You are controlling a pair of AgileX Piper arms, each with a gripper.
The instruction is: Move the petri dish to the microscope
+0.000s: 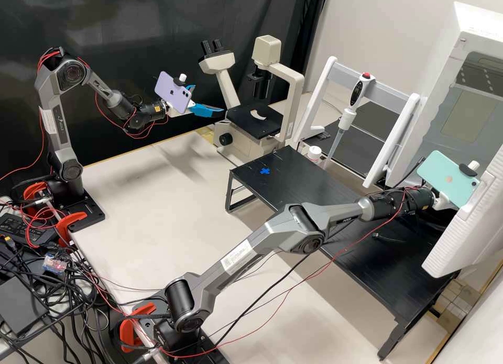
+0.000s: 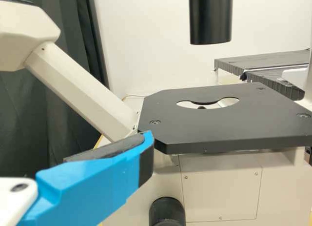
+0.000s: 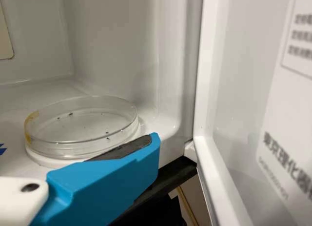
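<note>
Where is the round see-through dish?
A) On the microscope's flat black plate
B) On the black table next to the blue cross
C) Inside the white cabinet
C: the petri dish sits on a round white base within the cabinet's white walls.

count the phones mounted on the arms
2: a purple phone near the end of the left arm, beside the microscope, and a mint-green phone near the end of the right arm, by the white cabinet.

The door [image 1: 463,222] is concealing part of the right gripper [image 1: 441,200] in the high view, while the left wrist view's edges are cropping the microscope [image 2: 73,72].
</note>
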